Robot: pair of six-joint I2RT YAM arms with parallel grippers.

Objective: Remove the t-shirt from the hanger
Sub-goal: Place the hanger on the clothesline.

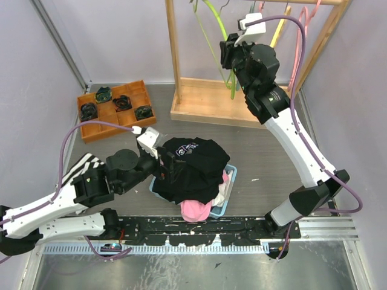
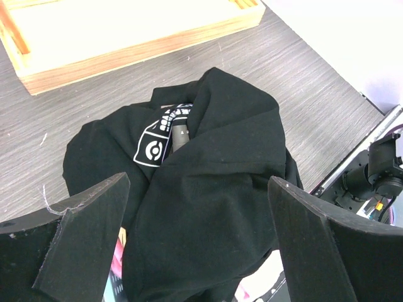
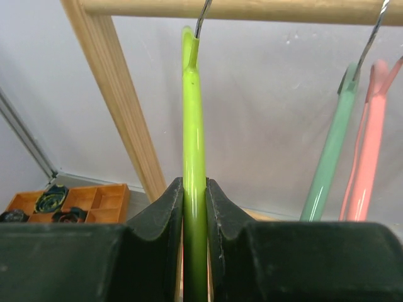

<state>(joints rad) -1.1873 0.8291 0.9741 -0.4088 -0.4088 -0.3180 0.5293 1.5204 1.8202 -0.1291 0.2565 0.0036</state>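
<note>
Lying: t-shirt [image 1: 190,166] atop basket [image 1: 230,176] pile [image 1: 196,209] | tray [image 1: 103,132]: 4 pcs [image 1: 123,103] | R gripper [image 3: 194,195]: hanger [image 3: 192,113]

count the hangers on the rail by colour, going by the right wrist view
lime green hanger: 1
mint green hanger: 1
pink hanger: 1
total: 3
</note>
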